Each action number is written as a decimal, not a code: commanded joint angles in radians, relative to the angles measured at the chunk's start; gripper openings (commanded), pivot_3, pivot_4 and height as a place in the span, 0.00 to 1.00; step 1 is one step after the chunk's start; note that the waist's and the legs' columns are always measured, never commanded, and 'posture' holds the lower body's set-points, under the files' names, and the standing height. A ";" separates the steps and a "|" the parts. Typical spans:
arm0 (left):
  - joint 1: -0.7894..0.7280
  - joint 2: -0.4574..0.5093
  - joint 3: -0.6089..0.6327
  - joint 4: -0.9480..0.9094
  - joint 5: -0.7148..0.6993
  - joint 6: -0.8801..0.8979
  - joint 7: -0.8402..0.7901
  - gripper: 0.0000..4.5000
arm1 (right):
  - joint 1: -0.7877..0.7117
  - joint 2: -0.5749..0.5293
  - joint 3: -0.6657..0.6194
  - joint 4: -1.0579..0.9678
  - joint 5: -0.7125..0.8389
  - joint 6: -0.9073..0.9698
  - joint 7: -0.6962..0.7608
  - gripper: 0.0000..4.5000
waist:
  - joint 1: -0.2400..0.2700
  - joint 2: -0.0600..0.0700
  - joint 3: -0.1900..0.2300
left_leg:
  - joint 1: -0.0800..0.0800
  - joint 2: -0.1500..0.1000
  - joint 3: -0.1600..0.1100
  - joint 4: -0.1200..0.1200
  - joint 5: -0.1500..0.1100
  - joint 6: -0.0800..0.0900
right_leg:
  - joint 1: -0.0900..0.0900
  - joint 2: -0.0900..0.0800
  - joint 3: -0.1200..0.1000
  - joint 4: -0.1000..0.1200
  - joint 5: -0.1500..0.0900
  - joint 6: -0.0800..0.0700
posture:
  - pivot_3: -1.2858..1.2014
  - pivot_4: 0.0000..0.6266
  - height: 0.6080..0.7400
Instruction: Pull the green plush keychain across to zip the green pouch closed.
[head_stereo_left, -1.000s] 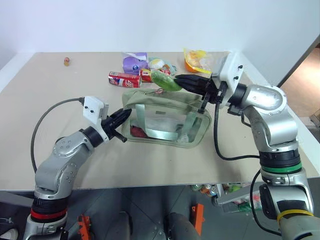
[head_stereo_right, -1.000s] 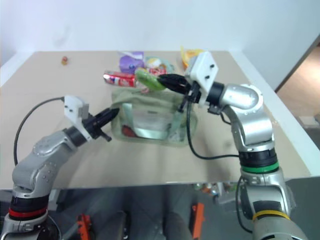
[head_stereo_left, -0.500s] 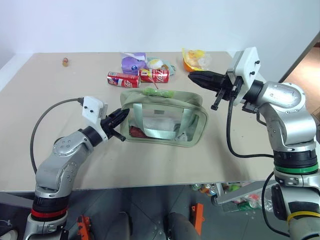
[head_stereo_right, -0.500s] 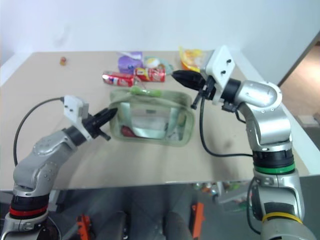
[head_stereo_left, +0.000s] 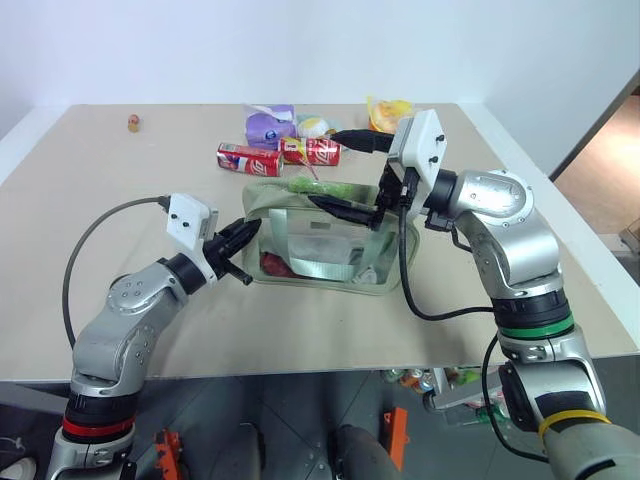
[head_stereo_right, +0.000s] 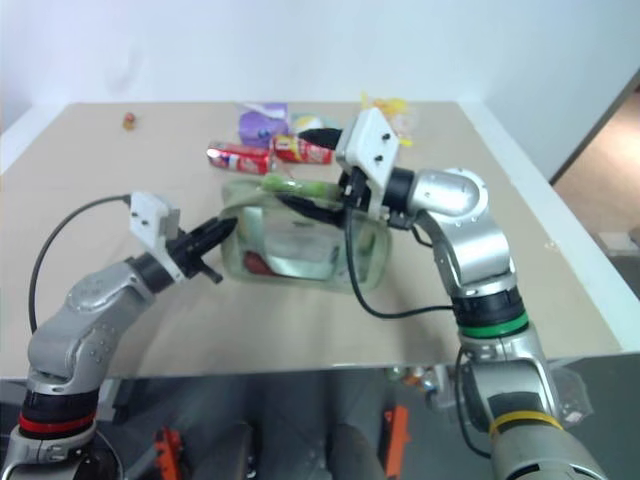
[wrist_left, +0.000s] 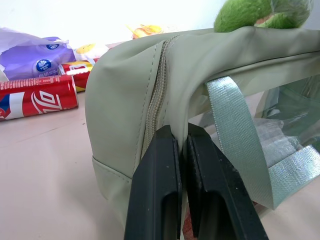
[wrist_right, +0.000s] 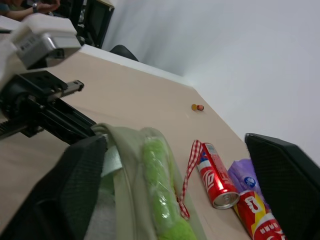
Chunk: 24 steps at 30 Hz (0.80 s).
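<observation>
**Left gripper pinches the pouch's end; right gripper spread wide over the keychain**

The left gripper (head_stereo_left: 243, 236) has its two black fingers (wrist_left: 155, 190) pressed together on the fabric at the near end of the green pouch (head_stereo_left: 335, 240), right beside the end of the zipper seam, with a webbing strap (wrist_left: 235, 135) running down the pouch's clear side just next to the fingers.

The right gripper (head_stereo_left: 345, 172) stands with its fingers far apart, one above the pouch and one lower, close over the pouch's top edge. It holds nothing. The green plush keychain (head_stereo_left: 322, 188) lies stretched along the top of the pouch, between and just below the spread fingers, nearer the lower one; whether that finger touches it cannot be told. In the right wrist view the keychain (wrist_right: 160, 190) lies along the zipper line, with its red-and-white cord (wrist_right: 189, 170) trailing off the pouch's far side towards the table (head_stereo_left: 120, 220).

Beyond the right gripper lie two red cans (head_stereo_left: 280, 155), a purple packet (head_stereo_left: 268, 125) and a yellow-orange packet (head_stereo_left: 388, 112). A small brown object (head_stereo_left: 133, 124) sits well apart, far past the left gripper.
</observation>
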 joint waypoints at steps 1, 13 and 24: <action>0.006 0.009 0.001 -0.034 0.011 -0.008 0.005 0.00 | -0.040 0.008 -0.004 0.025 -0.016 -0.038 0.009 1.00 | 0.000 0.000 0.000 | 0.000 0.000 0.000 0.000 0.000 0.000 | 0.000 0.000 0.000 0.000 0.000 0.000 | 0.52 0.24 1.00; 0.005 -0.001 -0.004 -0.037 0.018 -0.011 0.009 0.00 | -0.023 0.014 0.022 0.100 -0.054 -0.075 0.062 0.34 | 0.000 0.000 0.000 | 0.000 0.000 0.000 0.000 0.000 0.000 | 0.000 0.000 0.000 0.000 0.000 0.000 | 0.52 0.24 1.00; -0.009 -0.012 -0.008 -0.022 0.028 -0.017 0.013 0.00 | -0.025 0.011 0.010 0.084 -0.056 -0.071 0.077 0.01 | 0.000 0.000 0.000 | 0.000 0.000 0.000 0.000 0.000 0.000 | 0.000 0.000 0.000 0.000 0.000 0.000 | 0.52 0.24 1.00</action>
